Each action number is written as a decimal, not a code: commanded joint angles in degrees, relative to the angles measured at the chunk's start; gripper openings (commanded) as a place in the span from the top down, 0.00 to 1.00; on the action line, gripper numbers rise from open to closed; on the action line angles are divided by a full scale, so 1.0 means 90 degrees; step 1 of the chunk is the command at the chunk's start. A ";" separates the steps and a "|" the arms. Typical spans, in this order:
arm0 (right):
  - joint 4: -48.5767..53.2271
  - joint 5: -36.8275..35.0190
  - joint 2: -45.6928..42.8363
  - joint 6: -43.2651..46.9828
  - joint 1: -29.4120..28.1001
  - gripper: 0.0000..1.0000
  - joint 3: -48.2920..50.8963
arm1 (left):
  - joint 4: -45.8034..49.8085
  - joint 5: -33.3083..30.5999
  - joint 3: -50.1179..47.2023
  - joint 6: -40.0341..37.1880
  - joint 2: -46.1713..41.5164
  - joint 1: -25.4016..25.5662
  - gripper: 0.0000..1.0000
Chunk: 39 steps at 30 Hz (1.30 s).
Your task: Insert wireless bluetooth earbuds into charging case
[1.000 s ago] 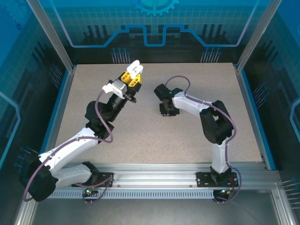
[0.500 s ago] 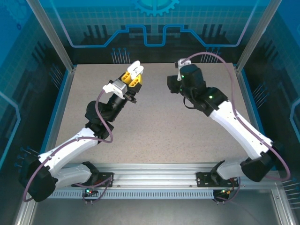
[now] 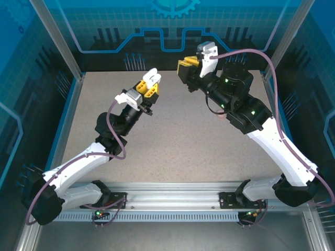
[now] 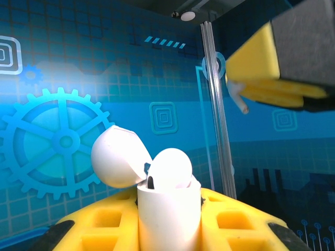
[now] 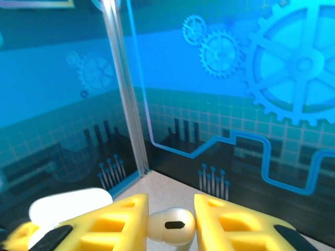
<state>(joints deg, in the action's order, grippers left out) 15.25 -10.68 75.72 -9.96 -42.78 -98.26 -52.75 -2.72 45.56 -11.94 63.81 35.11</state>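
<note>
Earbud [image 5: 170,225], glossy white, pinched between the yellow fingers of the right claw [image 3: 184,69], held up over the far side of the worktop [image 3: 178,141].
The left claw [image 3: 146,88] is clamped tight on the white charging case [image 4: 168,209], upright with its lid [image 4: 116,157] flipped open, to the left of the other claw and apart from it. The right wrist view gives the earbud's rounded head with a dark oval slot. The left wrist view gives its stem [image 4: 239,102] poking out below that claw.
</note>
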 commanded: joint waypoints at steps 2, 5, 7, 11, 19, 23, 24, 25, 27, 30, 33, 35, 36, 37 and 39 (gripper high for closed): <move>-0.0412 0.0797 0.0174 0.0067 -0.0087 0.71 -0.0328 | -0.0121 0.0115 0.0102 0.0172 0.0052 0.0043 1.00; -0.0494 0.1212 0.0301 -0.0008 -0.0084 0.71 -0.0400 | -0.0115 0.0127 0.0116 0.0205 0.0078 0.0035 1.00; -0.0455 0.1458 0.0401 0.0014 -0.0089 0.71 -0.0484 | -0.0087 0.0127 0.0130 0.0194 0.0074 0.0035 1.00; -0.0408 0.1803 0.0606 0.0137 -0.0082 0.71 -0.0623 | -0.0084 0.0138 0.0149 0.0202 0.0077 0.0037 1.00; -0.0433 0.1876 0.0841 0.0477 -0.0125 0.72 -0.0670 | -0.0095 0.0182 0.0212 0.0248 0.0137 0.0035 1.00; -0.0564 0.1789 0.0844 0.0620 -0.0202 0.72 -0.0554 | -0.0097 0.0186 0.0231 0.0327 0.0153 0.0043 1.00; -0.0635 0.1731 0.0828 0.0668 -0.0237 0.72 -0.0498 | -0.0115 0.0188 0.0231 0.0332 0.0155 0.0045 1.00; -0.0701 0.1658 0.0815 0.0719 -0.0291 0.72 -0.0436 | -0.0120 0.0180 0.0222 0.0341 0.0157 0.0044 1.00; -0.0863 0.1451 0.0772 0.0863 -0.0390 0.72 -0.0270 | -0.0117 0.0170 0.0226 0.0352 0.0153 0.0044 1.00; -0.1051 0.1198 0.0708 0.1047 -0.0544 0.72 -0.0078 | -0.0087 0.0161 0.0231 0.0351 0.0146 0.0046 1.00; -0.1193 0.1000 0.0671 0.1197 -0.0636 0.72 0.0096 | -0.0084 0.0156 0.0242 0.0323 0.0110 0.0046 1.00; -0.1275 0.0893 0.0650 0.1253 -0.0671 0.72 0.0180 | -0.0076 0.0156 0.0249 0.0321 0.0098 0.0038 1.00; -0.1319 0.0835 0.0649 0.1264 -0.0669 0.72 0.0230 | -0.0069 0.0157 0.0250 0.0317 0.0083 0.0044 1.00; -0.1357 0.0770 0.0639 0.1271 -0.0670 0.72 0.0251 | -0.0076 0.0156 0.0251 0.0312 0.0071 0.0044 1.00; -0.1391 0.0657 0.0634 0.1282 -0.0670 0.73 0.0281 | -0.0076 0.0153 0.0243 0.0308 0.0063 0.0044 1.00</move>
<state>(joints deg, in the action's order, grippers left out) 6.68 -1.58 83.11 0.10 -48.07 -96.18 -52.31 -1.69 45.58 -9.37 65.30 35.11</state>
